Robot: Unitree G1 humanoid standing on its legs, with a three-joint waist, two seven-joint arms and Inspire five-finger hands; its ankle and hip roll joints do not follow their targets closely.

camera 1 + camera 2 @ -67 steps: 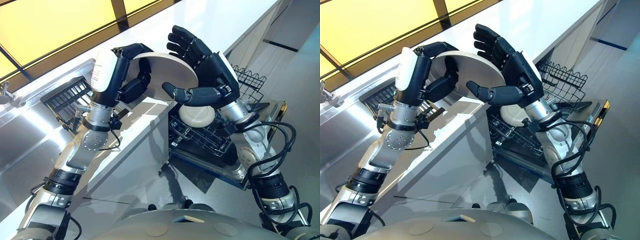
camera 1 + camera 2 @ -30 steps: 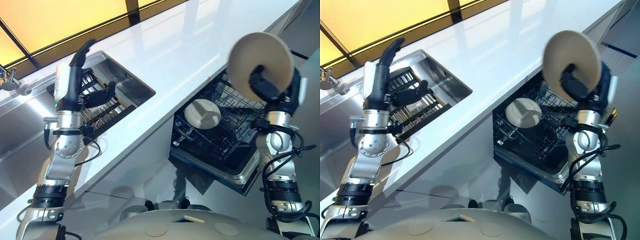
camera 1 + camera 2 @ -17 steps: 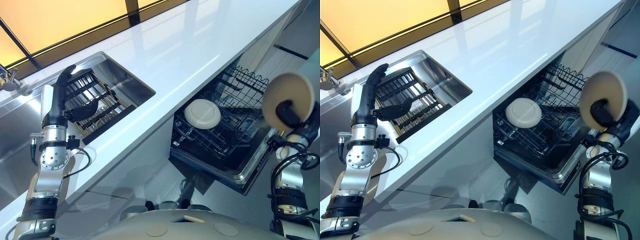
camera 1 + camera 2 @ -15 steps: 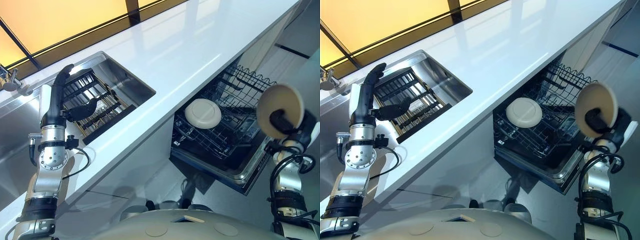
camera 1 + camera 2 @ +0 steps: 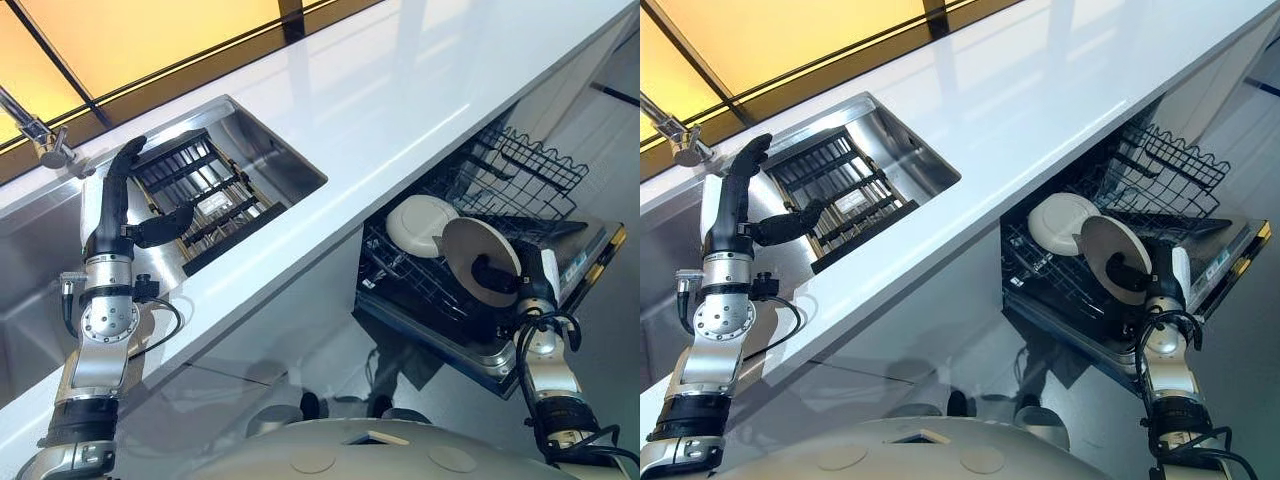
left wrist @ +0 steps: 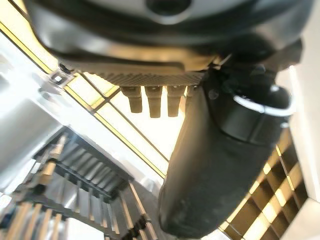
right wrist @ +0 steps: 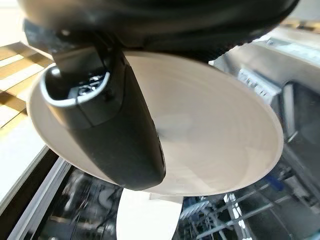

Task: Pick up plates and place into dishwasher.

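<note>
While the right robot hand point(image 5: 503, 277) pinches a plate point(image 5: 476, 260) above the dishwasher rack point(image 5: 520, 170), beside another plate point(image 5: 418, 224), it must next find a free slot; the left robot hand point(image 5: 118, 205) is open over the sink point(image 5: 280, 160).

Matt plate, glossy counter, brushed steel and black wire

The plate point(image 5: 478, 258) pinched by the right hand point(image 5: 497, 277) looks like smooth, matt cream ceramic, as does the second plate point(image 5: 417, 223) just beyond it. Under both, the dishwasher rack point(image 5: 520, 172) is thin black coated wire. The left hand point(image 5: 150, 226), matt dark plastic with a white cover, stands over a sink point(image 5: 275, 165) of brushed, reflective steel holding a black slatted drying rack point(image 5: 200, 195). The countertop point(image 5: 420, 70) is glossy white.
</note>
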